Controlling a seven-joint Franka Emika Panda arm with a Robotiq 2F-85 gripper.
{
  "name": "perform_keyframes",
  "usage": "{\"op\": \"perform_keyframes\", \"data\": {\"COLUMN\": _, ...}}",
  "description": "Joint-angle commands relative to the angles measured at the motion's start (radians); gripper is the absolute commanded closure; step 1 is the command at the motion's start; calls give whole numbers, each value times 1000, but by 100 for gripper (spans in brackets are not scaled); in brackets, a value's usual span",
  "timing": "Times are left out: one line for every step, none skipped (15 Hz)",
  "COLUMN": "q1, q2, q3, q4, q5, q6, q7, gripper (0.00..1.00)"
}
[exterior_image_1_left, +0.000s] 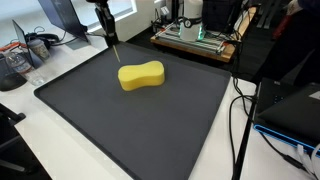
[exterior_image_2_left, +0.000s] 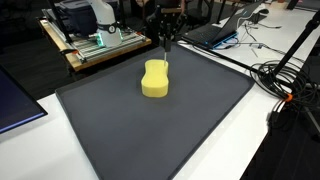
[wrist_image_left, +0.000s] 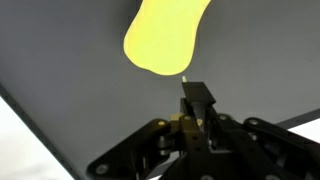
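On the dark mat (exterior_image_1_left: 190, 110), a little toward its far side, we see a yellow sponge (exterior_image_1_left: 141, 76) lying flat; it is peanut-shaped, with two rounded lobes and a narrow waist. In both exterior views it sits alone on the mat (exterior_image_2_left: 190, 120), well away from every edge. A thin stick (exterior_image_1_left: 114, 54) slants down toward the sponge (exterior_image_2_left: 155, 80), and its lower tip hovers short of the rim of one lobe.

The upper end of the stick (exterior_image_2_left: 166, 55) is clamped in the gripper (exterior_image_1_left: 107, 36), whose fingers are closed tight on it above the sponge. In the wrist view the gripper (wrist_image_left: 197, 97) comes in from below, with the stick (wrist_image_left: 187, 79) poking out toward the edge of the sponge (wrist_image_left: 165, 40).

The mat lies on a white table (exterior_image_1_left: 60, 155). Beyond its far edge stands a wooden board (exterior_image_2_left: 85, 55) carrying equipment, and black cables (exterior_image_2_left: 285, 80) trail over the table beside the mat.
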Motion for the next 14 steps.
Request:
{"op": "perform_keyframes", "data": {"q1": 3, "q2": 9, "q3": -22, "q4": -60, "q5": 8, "q6": 110, "q7": 3, "gripper": 97}}
{"op": "perform_keyframes", "data": {"q1": 8, "q2": 19, "q3": -24, "q4": -71, "q5": 4, "q6": 130, "q7": 7, "gripper": 97}}
{"op": "perform_keyframes", "data": {"q1": 11, "q2": 29, "q3": -24, "q4": -82, "q5": 3, "q6": 151, "q7": 8, "gripper": 97}}
{"op": "perform_keyframes", "data": {"q1": 15, "q2": 44, "q3": -24, "q4": -90, "q5": 0, "q6": 166, "q7": 11, "gripper": 97}}
{"op": "perform_keyframes", "data": {"q1": 17, "q2": 59, "q3": -24, "q4": -96, "q5": 2, "q6": 176, "q7": 13, "gripper": 97}}
{"op": "perform_keyframes", "data": {"q1": 20, "q2": 74, "q3": -24, "q4": -101, "q5": 5, "q6": 185, "q7": 11, "gripper": 97}}
{"op": "perform_keyframes", "data": {"q1": 22, "q2": 89, "q3": -25, "q4": -108, "q5": 7, "q6": 194, "q7": 9, "gripper": 97}}
{"op": "perform_keyframes", "data": {"q1": 26, "q2": 104, "q3": -27, "q4": -114, "q5": 4, "q6": 202, "q7": 11, "gripper": 97}}
{"op": "perform_keyframes", "data": {"q1": 28, "q2": 119, "q3": -28, "q4": -116, "q5": 3, "q6": 205, "q7": 12, "gripper": 97}}
{"op": "perform_keyframes", "data": {"q1": 30, "q2": 133, "q3": -28, "q4": -120, "q5": 8, "q6": 214, "q7": 10, "gripper": 97}}
{"op": "perform_keyframes", "data": {"q1": 32, "q2": 147, "q3": -28, "q4": -123, "q5": 9, "q6": 222, "q7": 8, "gripper": 97}}
{"op": "perform_keyframes", "data": {"q1": 33, "q2": 160, "q3": -27, "q4": -125, "q5": 12, "q6": 232, "q7": 6, "gripper": 97}}
{"op": "perform_keyframes", "data": {"q1": 36, "q2": 169, "q3": -27, "q4": -127, "q5": 11, "q6": 239, "q7": 9, "gripper": 97}}
{"op": "perform_keyframes", "data": {"q1": 38, "q2": 175, "q3": -26, "q4": -128, "q5": 13, "q6": 239, "q7": 7, "gripper": 97}}
